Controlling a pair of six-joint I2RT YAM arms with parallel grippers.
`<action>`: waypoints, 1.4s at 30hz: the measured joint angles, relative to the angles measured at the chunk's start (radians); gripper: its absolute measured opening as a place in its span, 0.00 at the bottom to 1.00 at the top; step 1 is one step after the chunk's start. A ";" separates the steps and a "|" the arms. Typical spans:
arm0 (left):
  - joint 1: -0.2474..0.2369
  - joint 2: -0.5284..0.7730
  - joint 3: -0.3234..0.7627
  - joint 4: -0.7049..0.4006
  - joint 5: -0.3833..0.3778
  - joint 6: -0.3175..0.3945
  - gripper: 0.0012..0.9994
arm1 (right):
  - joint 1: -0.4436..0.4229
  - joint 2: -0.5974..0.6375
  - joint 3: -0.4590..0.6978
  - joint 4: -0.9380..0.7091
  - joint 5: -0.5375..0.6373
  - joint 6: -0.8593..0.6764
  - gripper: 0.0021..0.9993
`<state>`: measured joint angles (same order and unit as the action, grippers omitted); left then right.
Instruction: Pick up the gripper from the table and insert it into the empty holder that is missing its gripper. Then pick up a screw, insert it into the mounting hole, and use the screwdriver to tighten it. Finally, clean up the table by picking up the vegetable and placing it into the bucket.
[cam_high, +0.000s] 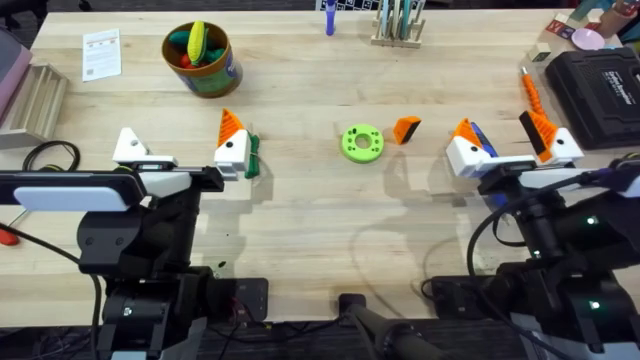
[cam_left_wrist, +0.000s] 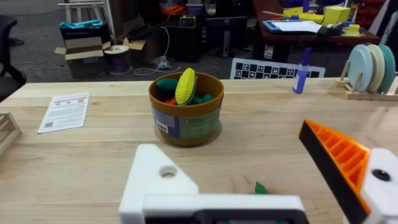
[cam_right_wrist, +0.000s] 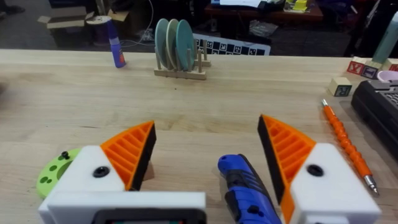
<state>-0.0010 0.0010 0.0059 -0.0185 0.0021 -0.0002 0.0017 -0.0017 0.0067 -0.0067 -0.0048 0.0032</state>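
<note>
The loose orange gripper (cam_high: 406, 129) lies on the table just right of a green disc (cam_high: 361, 142). My left gripper (cam_high: 182, 150) is open; its left finger is the bare white holder (cam_high: 130, 146) (cam_left_wrist: 163, 180), while its right finger carries an orange pad (cam_left_wrist: 339, 163). The dark green vegetable (cam_high: 253, 157) (cam_left_wrist: 261, 188) lies beside that padded finger. The bucket (cam_high: 203, 60) (cam_left_wrist: 186, 109) stands farther back, holding toy food. My right gripper (cam_high: 505, 137) (cam_right_wrist: 205, 134) is open, and the blue screwdriver (cam_high: 482, 140) (cam_right_wrist: 249, 193) lies between its fingers.
A thin orange pen-like tool (cam_high: 530, 88) (cam_right_wrist: 348, 146) and a black case (cam_high: 598, 92) lie at the right. A paper card (cam_high: 101, 53) and a wooden rack (cam_high: 30, 98) are at the back left. A dish rack (cam_right_wrist: 179, 53) stands at the far edge.
</note>
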 joint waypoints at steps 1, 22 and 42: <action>0.000 0.000 0.000 0.001 0.000 0.000 0.99 | 0.000 0.000 0.000 0.000 -0.001 0.000 0.99; 0.001 0.075 0.247 -0.140 0.005 0.004 0.99 | 0.000 0.021 0.178 0.029 -0.004 -0.001 0.99; 0.001 1.032 1.047 -0.801 0.005 0.007 0.99 | 0.000 0.943 0.989 -0.792 -0.005 -0.004 0.99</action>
<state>-0.0002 1.0334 1.0533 -0.8196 0.0071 0.0071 0.0017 0.9413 0.9952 -0.7984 -0.0093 -0.0006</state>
